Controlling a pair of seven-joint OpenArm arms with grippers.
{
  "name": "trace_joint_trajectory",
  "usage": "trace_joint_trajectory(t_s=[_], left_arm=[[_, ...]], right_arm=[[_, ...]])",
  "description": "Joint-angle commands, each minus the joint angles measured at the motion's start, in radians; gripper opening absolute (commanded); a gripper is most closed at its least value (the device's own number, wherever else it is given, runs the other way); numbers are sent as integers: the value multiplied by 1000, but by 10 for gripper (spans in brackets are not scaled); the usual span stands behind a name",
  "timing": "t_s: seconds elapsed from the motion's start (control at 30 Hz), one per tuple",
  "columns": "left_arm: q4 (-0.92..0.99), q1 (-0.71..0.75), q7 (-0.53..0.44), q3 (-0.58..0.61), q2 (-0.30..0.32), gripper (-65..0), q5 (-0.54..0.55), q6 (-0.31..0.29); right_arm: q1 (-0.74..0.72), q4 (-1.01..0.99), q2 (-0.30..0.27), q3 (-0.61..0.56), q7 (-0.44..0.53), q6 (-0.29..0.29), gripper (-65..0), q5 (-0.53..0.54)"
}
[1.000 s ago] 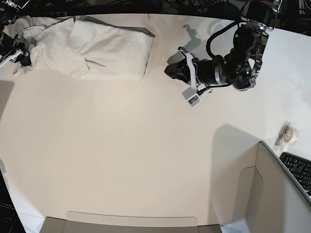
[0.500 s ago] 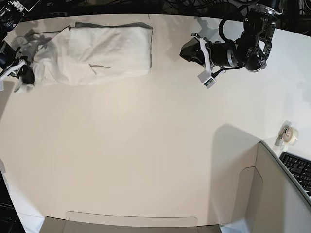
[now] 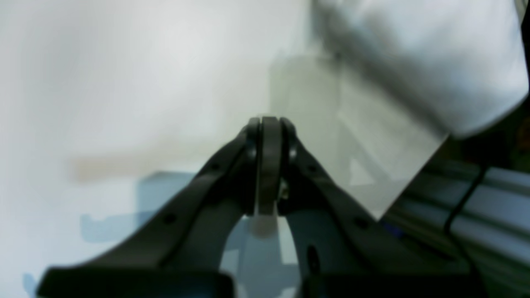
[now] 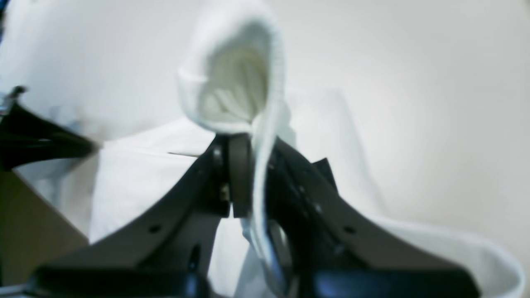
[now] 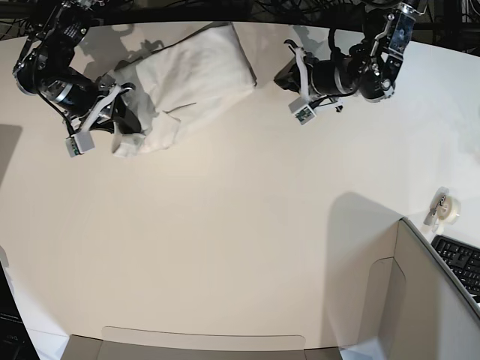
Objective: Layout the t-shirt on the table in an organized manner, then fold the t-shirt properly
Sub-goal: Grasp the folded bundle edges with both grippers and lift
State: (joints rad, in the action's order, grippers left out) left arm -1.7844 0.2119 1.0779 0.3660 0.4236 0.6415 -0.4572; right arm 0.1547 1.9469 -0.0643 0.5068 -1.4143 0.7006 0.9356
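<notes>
Pinching the t-shirt (image 5: 191,75) hem, right gripper (image 5: 127,124) fingers are clamping; left gripper (image 5: 285,75), closed and empty, is sitting at its three o'clock.

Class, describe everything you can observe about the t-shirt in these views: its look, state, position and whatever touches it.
The t-shirt is white, soft-looking cloth, folded into a thick rumpled bundle, no print showing. It lies slanted at the far edge of the table. Its near-left end is bunched and clamped in the right hand; the right wrist view shows a ribbed hem looping up between that hand's closed fingers. The left hand is shut and apart from it.
</notes>
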Motion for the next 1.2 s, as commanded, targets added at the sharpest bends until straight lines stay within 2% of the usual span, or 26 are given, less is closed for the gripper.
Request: trace_joint_trajectory(t_s=[0.0, 0.2, 0.53, 0.77, 0.97, 1.17], left_arm=[[2, 19, 37, 26, 5, -650, -65, 5], [2, 21, 35, 97, 5, -650, -131, 5], [57, 16, 31, 103, 4, -650, -151, 5], [91, 16, 5, 104, 2, -650, -151, 7], [91, 14, 3, 98, -7, -650, -151, 7], [-25, 33, 31, -38, -6, -650, -151, 7]], right_arm=[[-7, 18, 14, -17, 18, -2, -650, 18], [-17, 18, 117, -63, 18, -2, -650, -2], [-51, 18, 221, -66, 18, -2, -650, 4], [-68, 16, 221, -67, 18, -2, -650, 96], [-74, 16, 221, -67, 18, -2, -650, 101], [-102, 15, 221, -67, 18, -2, -650, 96]])
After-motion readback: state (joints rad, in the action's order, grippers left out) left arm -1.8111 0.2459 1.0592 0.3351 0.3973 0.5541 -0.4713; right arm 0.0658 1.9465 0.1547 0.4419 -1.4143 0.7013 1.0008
